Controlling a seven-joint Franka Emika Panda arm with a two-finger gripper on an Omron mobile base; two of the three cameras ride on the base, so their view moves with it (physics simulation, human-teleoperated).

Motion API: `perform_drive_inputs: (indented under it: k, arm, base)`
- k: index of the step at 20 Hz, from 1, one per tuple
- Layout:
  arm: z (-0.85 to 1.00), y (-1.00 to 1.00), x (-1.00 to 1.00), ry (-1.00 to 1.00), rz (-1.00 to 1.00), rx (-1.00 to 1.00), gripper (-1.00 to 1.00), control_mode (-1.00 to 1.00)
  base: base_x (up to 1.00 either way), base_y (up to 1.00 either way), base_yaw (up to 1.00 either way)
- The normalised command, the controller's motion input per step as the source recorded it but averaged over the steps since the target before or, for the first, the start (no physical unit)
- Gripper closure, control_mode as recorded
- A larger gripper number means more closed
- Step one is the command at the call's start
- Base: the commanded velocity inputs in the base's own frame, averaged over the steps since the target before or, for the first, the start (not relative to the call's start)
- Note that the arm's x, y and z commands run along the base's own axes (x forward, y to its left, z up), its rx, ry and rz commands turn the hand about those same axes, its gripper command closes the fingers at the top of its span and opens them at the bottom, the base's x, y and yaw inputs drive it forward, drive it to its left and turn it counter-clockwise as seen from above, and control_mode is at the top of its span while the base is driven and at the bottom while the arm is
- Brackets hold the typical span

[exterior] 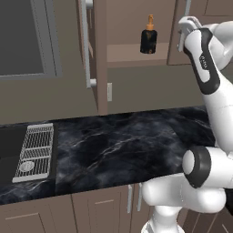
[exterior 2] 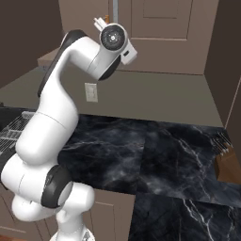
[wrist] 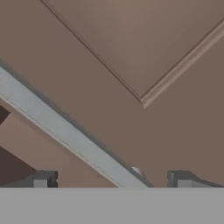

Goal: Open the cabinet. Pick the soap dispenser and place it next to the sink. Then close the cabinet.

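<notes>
Hand view: end effector [wrist: 113,181] spread, fingertips [wrist: 41,180] either side of the silver handle [wrist: 65,131] on the cabinet [wrist: 144,57] door, pinching nothing. Left door open; soap dispenser [exterior: 149,35] upright on the inner shelf [exterior: 136,53]. Sink [exterior: 11,152] at the bench [exterior: 127,145] left.

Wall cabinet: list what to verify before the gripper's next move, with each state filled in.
1. Taupe-brown wall cabinet's left door swung open: ok.
2. Small black soap dispenser with orange pump upright on the inner shelf: ok.
3. Two-finger gripper open: ok.
4. Long silver bar handle of the right door passing between the fingertips: ok.
5. Right door open far enough for reaching in: cannot tell.
6. Bare black marble counter beside the dark rectangular sink: ok.
</notes>
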Motion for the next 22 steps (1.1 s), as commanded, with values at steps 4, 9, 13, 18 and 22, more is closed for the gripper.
perform_drive_inputs:
  k: [4,9,13,18,22]
  arm:
    - [0.0,-0.02,0.41,0.0,0.0,0.0,-1.0,-1.0]
    - [0.0,-0.11,0.31,0.0,0.0,0.0,-1.0,-1.0]
    - [0.0,0.0,0.33,0.0,0.01,0.0,-1.0,-1.0]
    - [0.0,0.0,0.03,0.0,0.01,0.0,-1.0,-1.0]
    - [0.0,0.0,0.0,0.0,0.0,0.0,1.0,-1.0]
  base:
    - [0.0,0.0,0.0]
    - [0.0,0.0,0.0]
    - [0.0,0.0,0.0]
    - [0.0,0.0,0.0]
    - [0.0,0.0,0.0]
